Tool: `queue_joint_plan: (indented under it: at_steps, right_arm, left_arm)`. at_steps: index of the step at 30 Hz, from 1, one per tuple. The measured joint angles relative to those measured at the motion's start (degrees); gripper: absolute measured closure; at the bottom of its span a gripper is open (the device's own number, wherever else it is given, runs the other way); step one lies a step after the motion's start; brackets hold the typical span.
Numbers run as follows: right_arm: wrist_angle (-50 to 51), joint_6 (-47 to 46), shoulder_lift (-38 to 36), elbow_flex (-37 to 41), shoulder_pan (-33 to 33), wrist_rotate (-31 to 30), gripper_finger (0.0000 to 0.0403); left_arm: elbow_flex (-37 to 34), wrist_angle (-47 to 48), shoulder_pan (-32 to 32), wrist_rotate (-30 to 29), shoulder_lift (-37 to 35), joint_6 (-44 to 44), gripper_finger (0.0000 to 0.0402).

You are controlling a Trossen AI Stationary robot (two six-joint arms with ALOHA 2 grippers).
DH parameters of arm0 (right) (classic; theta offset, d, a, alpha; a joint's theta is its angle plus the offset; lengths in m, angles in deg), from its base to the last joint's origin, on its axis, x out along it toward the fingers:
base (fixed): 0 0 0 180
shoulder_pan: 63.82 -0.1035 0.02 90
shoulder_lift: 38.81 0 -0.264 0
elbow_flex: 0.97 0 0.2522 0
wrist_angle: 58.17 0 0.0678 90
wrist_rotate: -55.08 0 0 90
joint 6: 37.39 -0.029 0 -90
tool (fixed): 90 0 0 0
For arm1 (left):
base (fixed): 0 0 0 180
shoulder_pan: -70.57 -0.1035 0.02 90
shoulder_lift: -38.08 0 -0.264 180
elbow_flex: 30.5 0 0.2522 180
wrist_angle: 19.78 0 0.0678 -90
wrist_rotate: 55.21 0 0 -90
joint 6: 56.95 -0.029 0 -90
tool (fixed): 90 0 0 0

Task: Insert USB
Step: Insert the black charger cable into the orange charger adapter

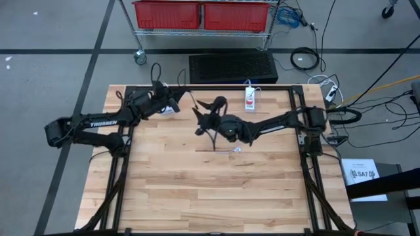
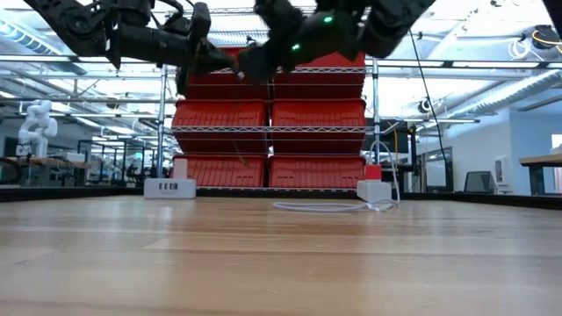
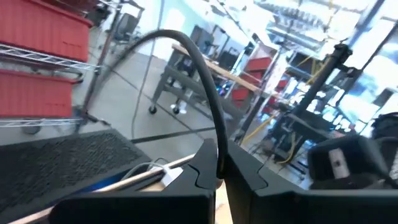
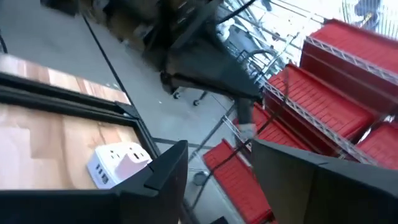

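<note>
My left gripper (image 1: 177,103) hovers above the table's far left, shut on a thin black cable (image 3: 186,56). The cable arcs up out of the fingertips. My right gripper (image 1: 199,118) hangs just to the right of it, above the table's middle, fingers open (image 4: 217,168). A thin black cord (image 4: 273,118) crosses in front of the right gripper; I cannot tell whether it touches the fingers. A white power strip (image 1: 167,109) lies on the table under the left gripper. A white and red charger block (image 1: 250,98) sits at the far edge. My left gripper pinches the black cable (image 3: 219,163) between its two fingertips. The fingers point about level toward the right. The cable rises from the fingertips in a bow and is clear of the table there.
A white cord (image 2: 325,207) runs from the charger block and lies looped on the wood (image 1: 231,149). A black mat (image 1: 233,67) and a wire rack with red bins (image 1: 200,14) stand behind the far edge. The table's near half is bare wood (image 1: 210,196).
</note>
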Motion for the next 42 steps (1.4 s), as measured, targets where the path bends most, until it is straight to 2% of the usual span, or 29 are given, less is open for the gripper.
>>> queue_joint_plan:
  at_steps: [9, 15, 19, 25, 31, 36, 42]
  right_arm:
    - [-0.3, 10.9, 9.8, -13.1, 0.9, -5.1, 0.0234]
    - [-3.6, 12.2, 11.2, -14.9, 1.4, -8.2, 0.0239]
    - [-6.7, 12.8, 11.2, -14.9, 2.0, -9.6, 0.0274]
    - [-6.6, 13.9, 11.3, -14.9, 2.4, -9.1, 0.0369]
    - [-4.4, 14.0, 10.8, -14.9, 2.1, -9.6, 0.0369]
    - [5.4, 8.0, 7.2, -14.9, 1.8, -8.6, 0.0369]
    - [21.4, -9.5, 1.3, -15.0, 3.3, 0.7, 0.0369]
  left_arm:
    - [0.0, -0.3, 3.5, 0.2, 0.0, 0.5, 0.0386]
    - [0.0, -0.5, 4.4, 0.0, 0.0, 0.5, 0.0386]
    - [0.1, -0.5, 4.6, 1.6, 0.0, 0.7, 0.0386]
    - [0.1, -1.0, 4.9, 2.5, 0.0, 1.5, 0.0387]
    - [0.1, -0.8, 4.9, 2.3, 0.0, 0.6, 0.0387]
    - [0.1, -2.2, 4.8, 3.5, 0.0, -1.8, 0.0378]
    - [0.0, -3.4, 4.0, 7.0, 0.0, -1.9, 0.0374]
